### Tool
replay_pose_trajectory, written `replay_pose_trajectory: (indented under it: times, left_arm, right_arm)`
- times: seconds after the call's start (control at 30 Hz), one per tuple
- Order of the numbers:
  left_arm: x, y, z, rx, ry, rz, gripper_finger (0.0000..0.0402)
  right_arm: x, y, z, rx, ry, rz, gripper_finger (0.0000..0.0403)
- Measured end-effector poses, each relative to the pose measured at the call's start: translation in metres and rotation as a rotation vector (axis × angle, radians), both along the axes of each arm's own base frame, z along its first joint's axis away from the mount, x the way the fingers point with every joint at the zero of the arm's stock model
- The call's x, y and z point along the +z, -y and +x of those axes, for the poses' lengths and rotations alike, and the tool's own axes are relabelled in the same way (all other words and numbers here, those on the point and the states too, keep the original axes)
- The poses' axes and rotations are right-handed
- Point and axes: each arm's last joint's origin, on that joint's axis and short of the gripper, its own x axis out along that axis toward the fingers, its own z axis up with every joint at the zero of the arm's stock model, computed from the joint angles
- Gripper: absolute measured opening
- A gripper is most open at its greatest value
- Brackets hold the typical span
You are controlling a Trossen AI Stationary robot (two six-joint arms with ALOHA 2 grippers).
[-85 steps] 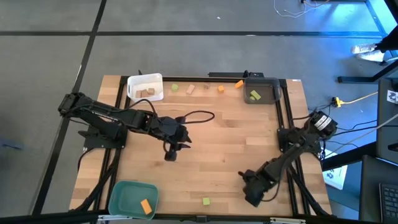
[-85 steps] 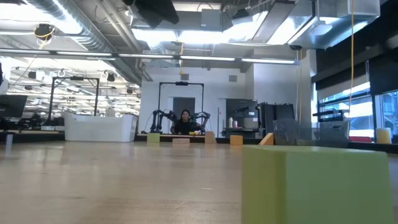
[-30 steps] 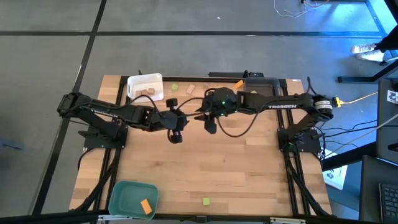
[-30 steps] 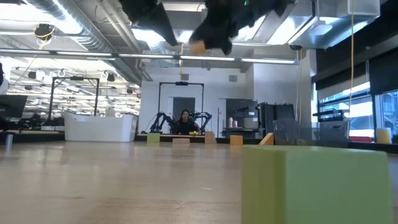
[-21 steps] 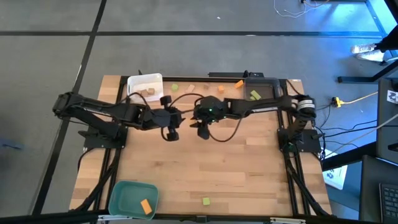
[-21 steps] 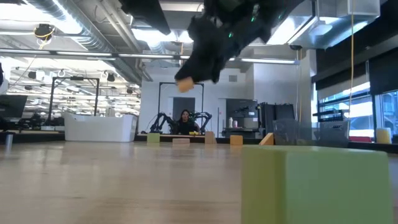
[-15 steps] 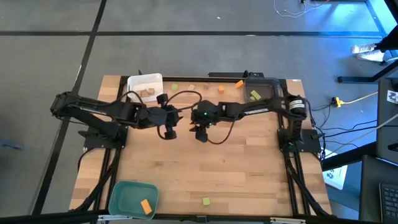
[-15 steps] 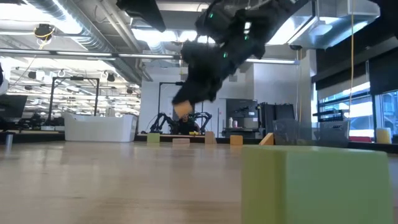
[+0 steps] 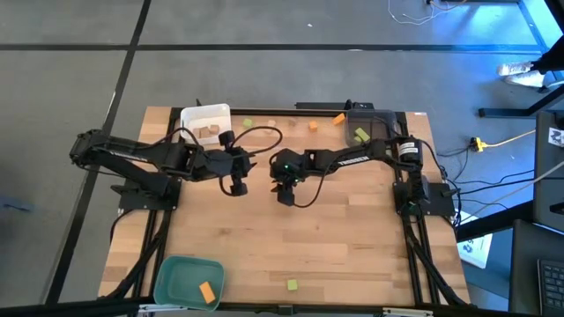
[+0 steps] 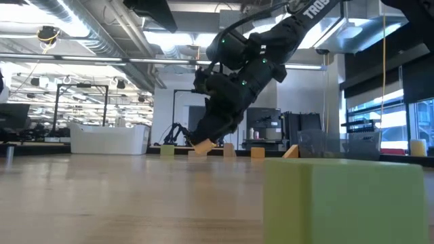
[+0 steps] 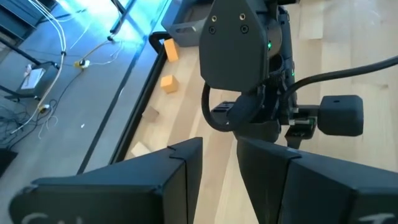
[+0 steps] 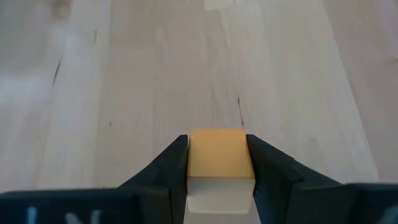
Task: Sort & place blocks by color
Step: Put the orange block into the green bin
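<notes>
Orange block clamped low over mid-tabletop

Left claw (image 9: 236,186) hovers with a narrow gap between its fingers, gripping nothing; beside it, right claw (image 12: 217,163) pinches a smooth orange wooden cube (image 12: 217,154) just above the pale planked tabletop (image 9: 335,238). White tray (image 9: 205,115) holds tan cubes, teal tray (image 9: 181,280) an orange block (image 9: 207,291), grey bin (image 9: 377,129) a green one (image 9: 360,135).

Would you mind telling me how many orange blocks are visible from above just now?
3: one orange block lies in the teal tray, one sits near the table's far edge, one beside the grey tray. Arms may hide others.
</notes>
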Motion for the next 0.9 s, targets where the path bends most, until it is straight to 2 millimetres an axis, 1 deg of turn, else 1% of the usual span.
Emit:
replay_pose_trajectory:
  times: [0.07,0.17,0.23,0.5,0.57,0.63,0.7,0.8,0.9]
  left_arm:
    - [0.000,0.000,0.000,0.000,0.001,0.000,0.0094]
    - [0.000,0.000,0.000,0.000,-0.005,0.000,0.0094]
    - [0.000,0.000,0.000,0.000,-0.005,-0.001,0.0094]
    - [-0.002,0.000,-0.001,0.008,-0.012,-0.021,0.0094]
    - [-0.003,0.000,-0.002,0.008,-0.024,-0.022,0.0094]
    - [-0.004,0.000,-0.003,0.019,-0.030,-0.036,0.0094]
    - [-0.006,0.000,-0.004,0.032,-0.044,-0.052,0.0094]
    - [-0.008,0.000,-0.006,0.045,-0.061,-0.073,0.0094]
    - [-0.010,0.000,-0.007,0.037,-0.072,-0.103,0.0094]
  right_arm:
    - [0.000,0.000,0.000,-0.008,0.003,-0.009,0.0132]
    - [0.001,0.001,0.001,-0.021,0.011,-0.025,0.0160]
    - [0.001,0.001,0.001,-0.025,0.015,-0.023,0.0168]
    - [0.001,0.001,0.001,-0.027,0.014,-0.023,0.0165]
    - [0.004,0.001,0.000,-0.021,0.006,-0.019,0.0165]
    - [0.013,0.001,-0.003,-0.018,0.010,-0.015,0.0166]
    - [0.030,0.000,-0.008,-0.013,0.030,-0.021,0.0166]
    - [0.062,0.002,-0.020,-0.001,0.062,-0.073,0.0167]
    - [0.093,0.006,-0.037,-0.023,0.080,-0.132,0.0167]
